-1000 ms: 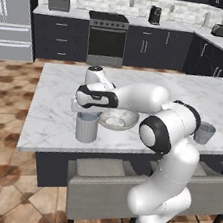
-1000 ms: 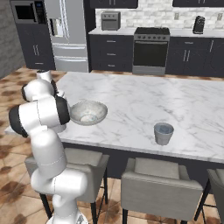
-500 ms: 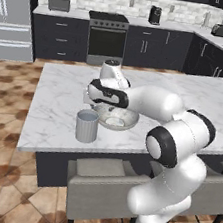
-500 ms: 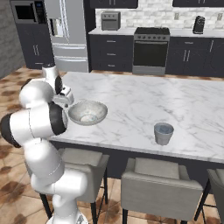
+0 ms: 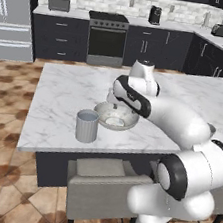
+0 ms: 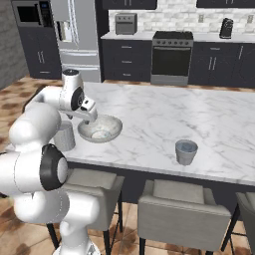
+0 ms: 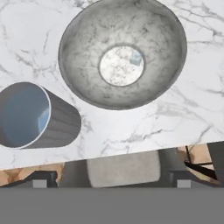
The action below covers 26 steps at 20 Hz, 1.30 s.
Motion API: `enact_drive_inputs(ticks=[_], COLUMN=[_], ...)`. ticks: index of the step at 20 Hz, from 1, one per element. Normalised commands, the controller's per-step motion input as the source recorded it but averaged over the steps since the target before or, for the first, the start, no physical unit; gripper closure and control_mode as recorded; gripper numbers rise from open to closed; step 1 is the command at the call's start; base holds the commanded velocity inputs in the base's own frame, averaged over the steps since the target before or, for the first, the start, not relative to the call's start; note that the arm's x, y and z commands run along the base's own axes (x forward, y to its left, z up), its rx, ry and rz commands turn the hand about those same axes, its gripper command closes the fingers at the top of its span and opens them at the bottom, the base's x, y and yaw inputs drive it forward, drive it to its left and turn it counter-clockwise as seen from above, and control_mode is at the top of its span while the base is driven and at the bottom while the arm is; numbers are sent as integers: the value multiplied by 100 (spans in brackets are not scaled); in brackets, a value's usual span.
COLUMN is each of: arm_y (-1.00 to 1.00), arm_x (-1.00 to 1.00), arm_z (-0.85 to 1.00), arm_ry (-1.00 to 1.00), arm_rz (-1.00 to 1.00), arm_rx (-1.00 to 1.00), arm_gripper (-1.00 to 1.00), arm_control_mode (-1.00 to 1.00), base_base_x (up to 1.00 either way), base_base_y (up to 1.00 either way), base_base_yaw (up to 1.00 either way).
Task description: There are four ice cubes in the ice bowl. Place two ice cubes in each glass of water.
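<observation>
Your end effector (image 6: 87, 110) hangs over the ice bowl (image 7: 83, 52) with its jaws spread wide and nothing between them, so the step in hand looks like fetching another cube. In the hand view one pale-blue ice cube (image 7: 136, 58) lies on the flat floor of the bowl, toward its edge; whether more remain there you cannot tell from these pictures. The near glass of water (image 7: 52, 122) stands just beside the bowl on the bench (image 5: 66, 89), and a bluish patch against its inner wall may be a cube already in the water. The other glass (image 6: 186, 152) sits well apart along the bench, toward your right, close to the front edge. To do this well, centre the jaws on the cube before you descend, since it lies off the middle of the bowl's floor, and come straight down so neither finger catches the sloping wall. Turn the wrist so the fingers meet two flat faces, not corners; a small slick cube could squirt out sideways. Close gently, lift clear of the rim before you travel, and release low over the water so nothing splashes or bounces out.
</observation>
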Motion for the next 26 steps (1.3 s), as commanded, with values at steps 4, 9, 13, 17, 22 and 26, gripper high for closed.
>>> enact_drive_inputs(ticks=[4,9,13,17,22,26], arm_y=[-24,-4,-1,-15,-14,-8], arm_x=[-11,8,27,30,28,41], arm_z=[27,3,-6,-31,-46,-49], arm_ry=[7,17,16,4,0,0], arm_rz=[1,1,0,-3,-4,-4], arm_rx=[-5,-9,-2,0,0,0], arm_gripper=[-100,-100,-100,-100,-100,-100], arm_control_mode=[-100,-100,-100,-100,-100,-100], base_base_x=[0,0,0,0,0,0], base_base_y=[0,0,0,0,0,0], base_base_yaw=[0,0,0,0,0,0])
